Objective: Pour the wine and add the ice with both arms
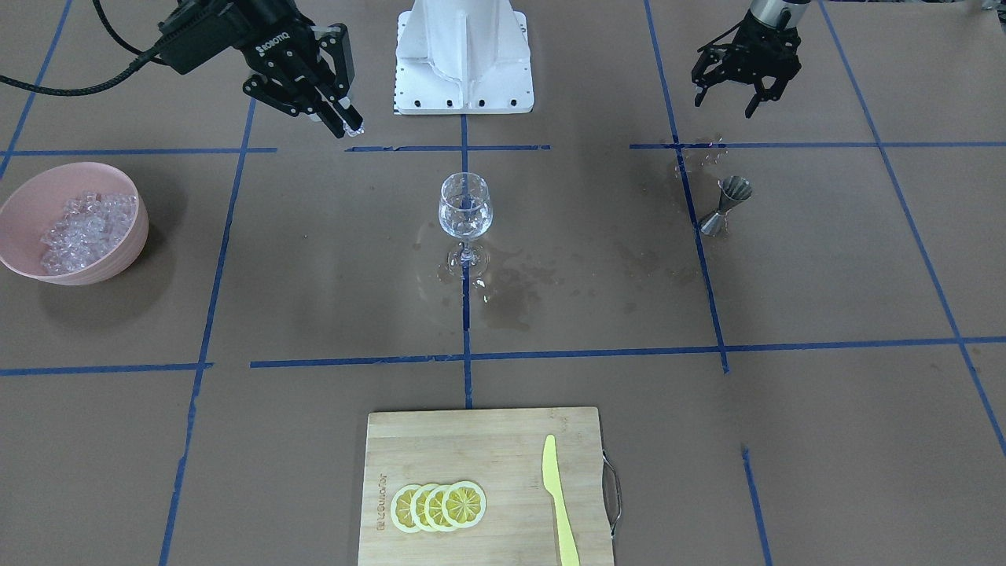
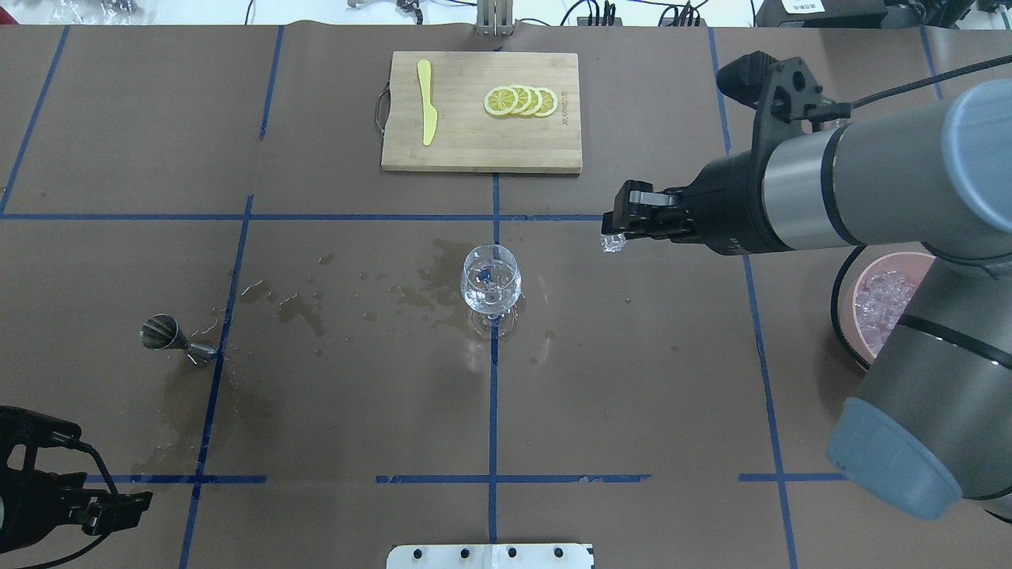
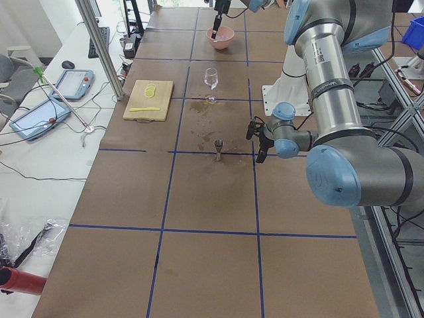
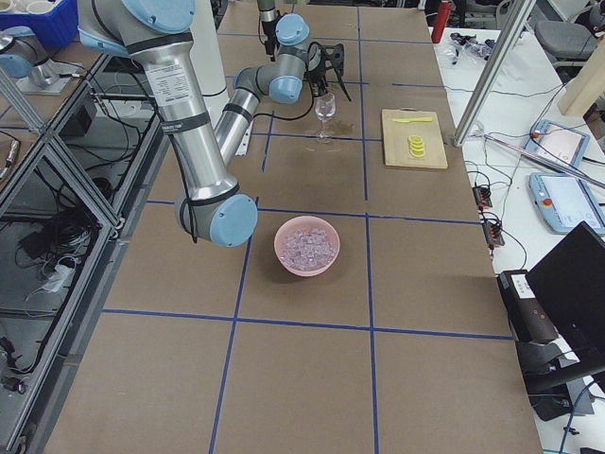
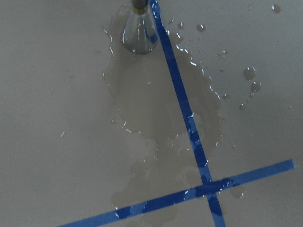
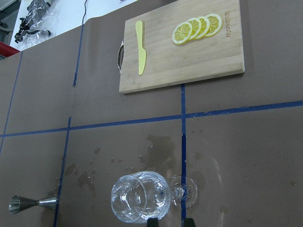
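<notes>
On the splashed brown desk (image 2: 632, 395), the right arm (image 2: 870, 182) reaches over the middle, the right hand (image 2: 617, 227) pinching one ice cube (image 2: 613, 242), raised beside the wine glass (image 2: 490, 283) but not above it. The pink bowl (image 1: 55, 185) holds the ice heap (image 1: 82, 232). The left hand (image 1: 725, 101) hangs spread and empty near the jigger (image 1: 723, 206). Ice-adding looks underway; next the cube needs carrying over the rim, then releasing.

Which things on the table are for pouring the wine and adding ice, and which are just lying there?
For the job:
wine glass
pink bowl
ice in the bowl
ice cube, held in the right pincer
metal measuring cup
left pincer, open

Just lying about:
wooden board
lemon slices
yellow knife
wet spills
</notes>
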{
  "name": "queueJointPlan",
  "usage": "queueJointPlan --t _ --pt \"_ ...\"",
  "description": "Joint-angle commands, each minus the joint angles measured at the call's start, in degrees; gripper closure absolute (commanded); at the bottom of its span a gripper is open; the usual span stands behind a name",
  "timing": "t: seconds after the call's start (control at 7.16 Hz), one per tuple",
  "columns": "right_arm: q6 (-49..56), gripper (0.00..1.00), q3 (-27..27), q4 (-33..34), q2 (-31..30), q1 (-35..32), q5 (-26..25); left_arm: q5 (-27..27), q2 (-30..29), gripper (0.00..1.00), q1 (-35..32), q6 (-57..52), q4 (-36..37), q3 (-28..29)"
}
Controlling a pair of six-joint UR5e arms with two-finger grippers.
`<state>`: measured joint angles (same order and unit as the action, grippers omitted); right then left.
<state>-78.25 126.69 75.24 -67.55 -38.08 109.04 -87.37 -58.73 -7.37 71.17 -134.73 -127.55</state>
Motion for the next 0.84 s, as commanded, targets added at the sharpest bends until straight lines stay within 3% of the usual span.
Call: queueJointPlan --t 0.0,0.7 --pt "-0.3 1.0 -2.7 0.2 3.0 2.7 -3.3 -5.7 0.1 0.0 -3.1 -0.6 2.6 -2.3" --pt "-1.7 1.0 -11.6 0.1 11.0 6.1 -8.0 -14.8 -0.6 0.0 -16.3 -14.9 9.2 -6.7"
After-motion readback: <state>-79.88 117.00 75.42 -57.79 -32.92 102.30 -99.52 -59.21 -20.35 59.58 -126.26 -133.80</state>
